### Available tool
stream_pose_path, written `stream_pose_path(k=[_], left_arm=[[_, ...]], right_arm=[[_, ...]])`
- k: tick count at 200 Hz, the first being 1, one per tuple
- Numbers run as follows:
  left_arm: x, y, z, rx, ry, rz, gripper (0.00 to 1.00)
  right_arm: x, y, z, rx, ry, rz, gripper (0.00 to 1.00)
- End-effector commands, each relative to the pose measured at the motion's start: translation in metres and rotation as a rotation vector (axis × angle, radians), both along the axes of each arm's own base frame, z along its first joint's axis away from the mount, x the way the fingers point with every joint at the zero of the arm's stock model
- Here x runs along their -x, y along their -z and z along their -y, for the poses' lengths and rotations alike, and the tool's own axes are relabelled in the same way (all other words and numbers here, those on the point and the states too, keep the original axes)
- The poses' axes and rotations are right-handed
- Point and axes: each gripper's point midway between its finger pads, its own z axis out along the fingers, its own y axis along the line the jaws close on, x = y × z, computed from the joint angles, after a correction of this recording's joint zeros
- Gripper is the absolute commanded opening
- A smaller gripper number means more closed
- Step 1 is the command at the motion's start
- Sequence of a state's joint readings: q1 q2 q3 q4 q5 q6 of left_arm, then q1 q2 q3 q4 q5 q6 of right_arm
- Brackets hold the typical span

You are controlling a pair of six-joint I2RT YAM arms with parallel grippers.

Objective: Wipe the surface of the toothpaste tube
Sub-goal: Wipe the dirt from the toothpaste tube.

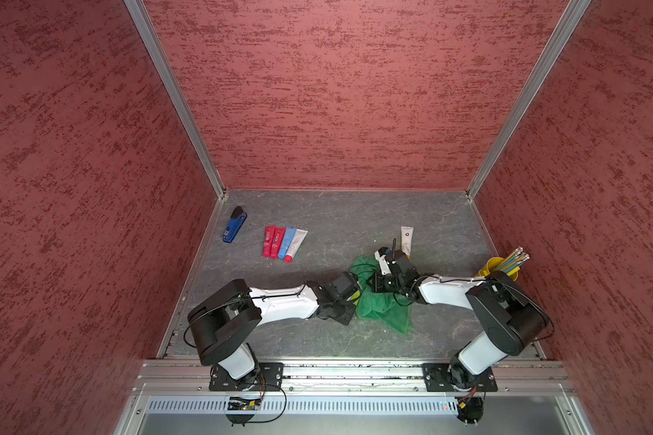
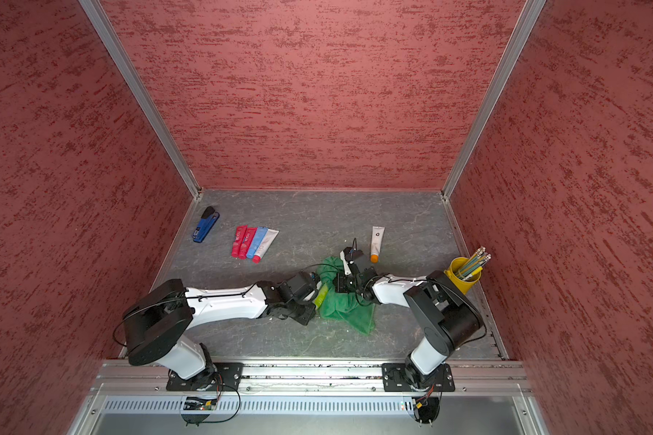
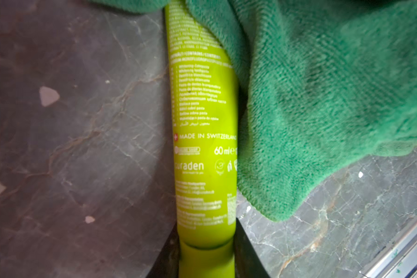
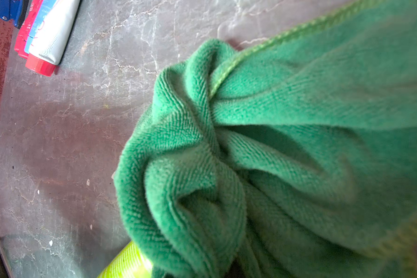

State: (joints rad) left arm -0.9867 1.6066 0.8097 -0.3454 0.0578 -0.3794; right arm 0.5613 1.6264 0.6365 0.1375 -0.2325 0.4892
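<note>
Toothpaste tube (image 3: 204, 144): one, lime green, white small print, "MADE IN SWITZERLAND" and "60 ml" legible, cap the same green. It sits just above the grey marbled table (image 3: 70, 144), near the middle, between the two arms. The body is smooth, slightly bowed, and shows no obvious smear on the printed side.

Left gripper (image 3: 206, 250): jaws narrow, clamped on either side of the cap end, holding the tube out toward the cloth.

Green cloth (image 4: 275, 144): bunched into folds. Right gripper (image 1: 376, 284) has its jaws closed on it (fingertips buried in the fabric). The cloth lies against one long side of the tube and drapes over its far end.

Progress, as judged: wiping is under way, with tube and cloth in contact. The printed face and the cap end are bare and likely remain to be done.

Also present, well apart: row of four tubes (image 1: 284, 243), orange-capped tube (image 1: 407, 238), cup of pencils (image 1: 500, 269).
</note>
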Motion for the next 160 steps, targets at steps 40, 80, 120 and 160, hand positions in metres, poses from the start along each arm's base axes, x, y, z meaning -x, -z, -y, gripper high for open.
stream_pose_path(k=[40,80,120,160], left_arm=[[0.016,0.020,-0.008,-0.050,0.045,-0.065,0.04],[0.016,0.022,-0.006,-0.058,0.048,-0.069,0.03],[0.017,0.020,-0.008,-0.060,0.045,-0.058,0.03],[0.017,0.020,-0.009,-0.057,0.044,-0.055,0.02]], right_arm=[[0.087,0.024,-0.039,-0.105,-0.210,-0.154,0.00],[0.134,0.021,-0.061,-0.195,-0.299,-0.208,0.00],[0.111,0.028,-0.046,-0.113,-0.216,-0.171,0.00],[0.047,0.026,0.002,0.040,-0.037,-0.087,0.00]])
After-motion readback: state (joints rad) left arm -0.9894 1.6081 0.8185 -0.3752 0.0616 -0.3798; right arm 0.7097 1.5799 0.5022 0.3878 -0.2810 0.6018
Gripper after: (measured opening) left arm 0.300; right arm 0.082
